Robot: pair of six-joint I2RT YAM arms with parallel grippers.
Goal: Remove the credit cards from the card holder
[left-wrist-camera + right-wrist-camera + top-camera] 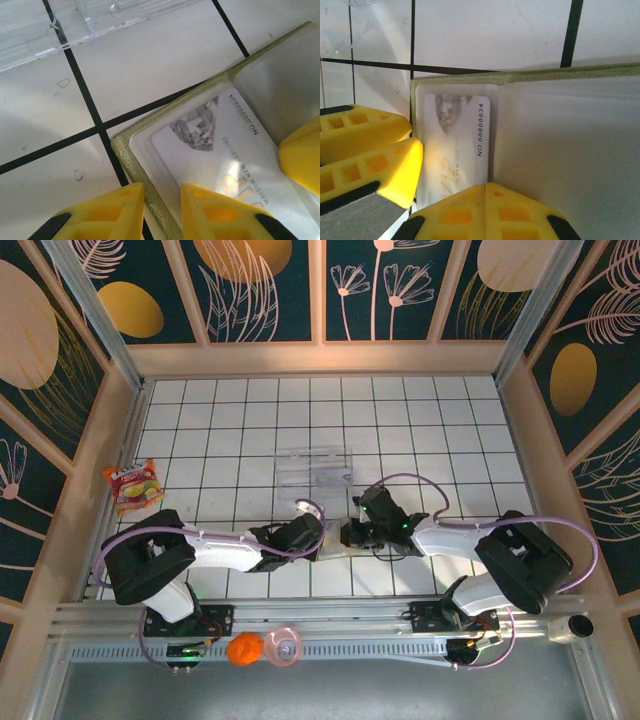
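Evidently we are partway: a credit card (215,145) sits in its pocket of the card holder (134,150), lying open on the table (40,110), and we judge another already moved to the clear tray. Our left gripper (162,196), slightly parted, straddles the holder's rim; our right gripper (485,192) is pressed closed at the card's edge, its hold unclear.

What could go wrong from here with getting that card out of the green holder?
One: the right gripper is shut at the end of the card, which lies under a clear pocket film; it may pinch film too and drag the card holder along. Two: the left gripper only straddles the holder's rim, so the holder might slide or fold. Three: both grippers' fingers crowd together and could bump.
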